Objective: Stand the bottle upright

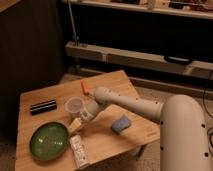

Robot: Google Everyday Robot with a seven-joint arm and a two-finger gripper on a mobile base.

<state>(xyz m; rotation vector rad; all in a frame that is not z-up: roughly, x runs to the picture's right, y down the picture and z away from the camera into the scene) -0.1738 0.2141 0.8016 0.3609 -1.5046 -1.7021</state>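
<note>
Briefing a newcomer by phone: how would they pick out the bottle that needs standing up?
On the wooden table, find the green plate at the front left. The bottle lies just right of it by the front edge, with the claw just behind it. Unlike the upright translucent cup farther back, it is slim, whitish-labelled and lying down.

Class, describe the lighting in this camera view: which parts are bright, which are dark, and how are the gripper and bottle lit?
Camera view: warm, dim light; the wooden table is brightest, the backdrop at upper left nearly black. Camera view: the gripper, beside the right rim of the green plate and just behind the lying bottle, is lit pale yellow; the bottle shows whitish.
</note>
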